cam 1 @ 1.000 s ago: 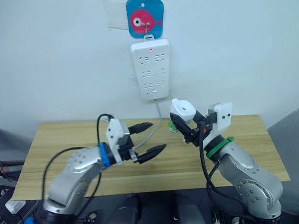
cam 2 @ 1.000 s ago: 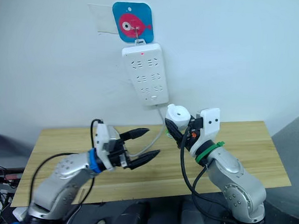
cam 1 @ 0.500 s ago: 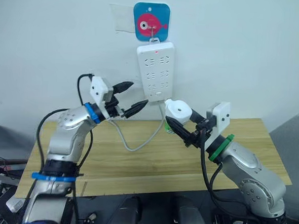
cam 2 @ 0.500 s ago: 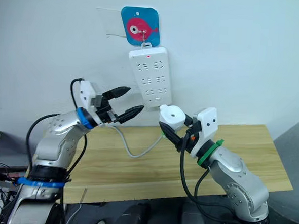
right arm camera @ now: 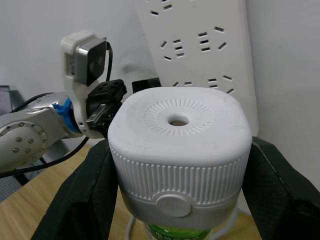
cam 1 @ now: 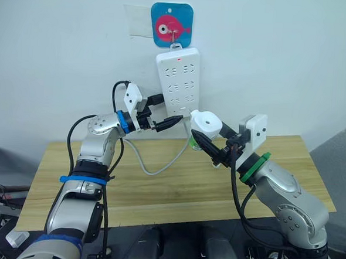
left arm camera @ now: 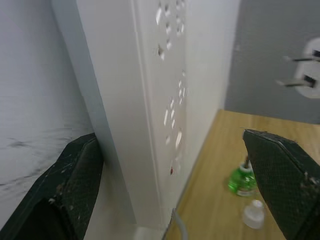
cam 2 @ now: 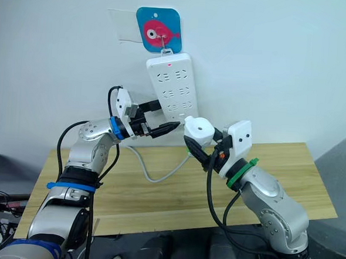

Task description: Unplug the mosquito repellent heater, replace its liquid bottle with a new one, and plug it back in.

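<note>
1. Above the wooden worktop (cam 1: pixel 170 182), the right gripper (cam 1: pixel 210 148) holds the mosquito repellent heater (cam 1: pixel 207 123) in the air, its jaws clamped on the unit's sides — the round vent hole faces up and a green bottle (right arm camera: pixel 172 232) shows below the unit.
2. On the wall just behind hangs a long white power strip (cam 1: pixel 177 80) from a blue hook plate with a pink fish (cam 1: pixel 171 24); a small red light shows near the strip's top.
3. The left gripper (cam 1: pixel 165 112) is raised to the strip's lower edge, jaws apart — one finger lies against the strip's side, the other reaches toward the heater.
4. The strip's grey cable (cam 1: pixel 153 163) loops down onto the worktop.
5. Farther back on the worktop, in the left wrist view, stand the green bottle (left arm camera: pixel 242 179) and a small clear cap (left arm camera: pixel 253 212) beside it.
</note>
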Tool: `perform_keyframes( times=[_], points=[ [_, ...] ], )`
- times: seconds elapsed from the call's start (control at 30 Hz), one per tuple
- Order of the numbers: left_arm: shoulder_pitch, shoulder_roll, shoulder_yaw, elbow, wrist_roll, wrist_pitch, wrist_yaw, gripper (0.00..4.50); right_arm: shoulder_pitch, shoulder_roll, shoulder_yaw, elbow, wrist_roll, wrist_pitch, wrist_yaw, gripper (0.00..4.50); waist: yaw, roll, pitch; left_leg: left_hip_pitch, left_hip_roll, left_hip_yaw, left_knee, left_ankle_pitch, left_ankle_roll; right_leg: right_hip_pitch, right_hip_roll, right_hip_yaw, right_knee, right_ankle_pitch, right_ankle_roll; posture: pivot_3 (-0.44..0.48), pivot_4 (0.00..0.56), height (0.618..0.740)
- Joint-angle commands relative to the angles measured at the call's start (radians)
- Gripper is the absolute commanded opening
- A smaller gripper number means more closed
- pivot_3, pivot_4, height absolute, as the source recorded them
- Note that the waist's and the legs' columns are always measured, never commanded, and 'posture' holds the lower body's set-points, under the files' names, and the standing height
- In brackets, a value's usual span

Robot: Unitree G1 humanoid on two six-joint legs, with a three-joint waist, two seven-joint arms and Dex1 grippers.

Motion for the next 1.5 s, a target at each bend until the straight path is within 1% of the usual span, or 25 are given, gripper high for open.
perform_keyframes(
  times=[0.03, 0.27, 0.3, 0.7, 1.17, 1.5],
  points=[
    [-0.034, 0.002, 0.021, -0.014, -0.027, 0.015, -0.026, 3.91, -0.012, 0.005, -0.013, -0.031, -0.013, -0.016, -0.010, 3.04, -0.002, 0.000, 0.000, 0.000, 0.000, 0.000, 0.000, 0.000, 0.000, 0.000, 0.000, 0.000, 0.000, 0.000, 0.000, -0.118, 0.214, 0.740],
    [-0.065, -0.015, 0.033, 0.004, -0.032, 0.034, -0.033, 1.62, -0.062, 0.026, 0.006, -0.007, -0.049, -0.007, -0.026, 3.04, -0.005, 0.000, 0.000, 0.000, 0.000, 0.000, 0.000, 0.000, 0.000, 0.000, 0.000, 0.000, 0.000, 0.000, 0.000, -0.122, 0.215, 0.740],
    [-0.069, -0.018, 0.036, 0.009, -0.032, 0.032, -0.030, 1.36, -0.072, 0.031, 0.008, -0.005, -0.054, -0.005, -0.028, 3.04, -0.005, 0.000, 0.000, 0.000, 0.000, 0.000, 0.000, 0.000, 0.000, 0.000, 0.000, 0.000, 0.000, 0.000, 0.000, -0.123, 0.217, 0.740],
    [-0.052, -0.025, 0.042, -0.023, -0.042, 0.072, -0.030, 1.33, -0.129, 0.093, 0.039, 0.058, -0.150, -0.005, -0.076, 3.04, -0.005, 0.000, 0.000, 0.000, 0.000, 0.000, 0.000, 0.000, 0.000, -0.001, 0.000, 0.000, 0.000, 0.000, 0.000, -0.114, 0.226, 0.740],
    [-0.052, -0.022, 0.040, -0.025, -0.042, 0.078, -0.039, 1.33, -0.132, 0.079, 0.040, 0.083, -0.229, -0.028, -0.044, 3.04, -0.005, 0.000, 0.000, 0.000, 0.000, 0.000, 0.000, 0.000, 0.000, -0.001, 0.000, 0.000, 0.000, 0.000, 0.000, -0.118, 0.234, 0.740],
    [-0.044, -0.019, 0.036, -0.042, -0.043, 0.085, -0.044, 1.33, -0.149, 0.108, 0.047, 0.114, -0.266, -0.051, -0.026, 3.04, -0.006, 0.000, 0.000, 0.000, 0.000, -0.001, 0.000, 0.000, 0.000, -0.001, 0.000, 0.000, 0.000, 0.000, 0.000, -0.110, 0.241, 0.740]
  ],
)
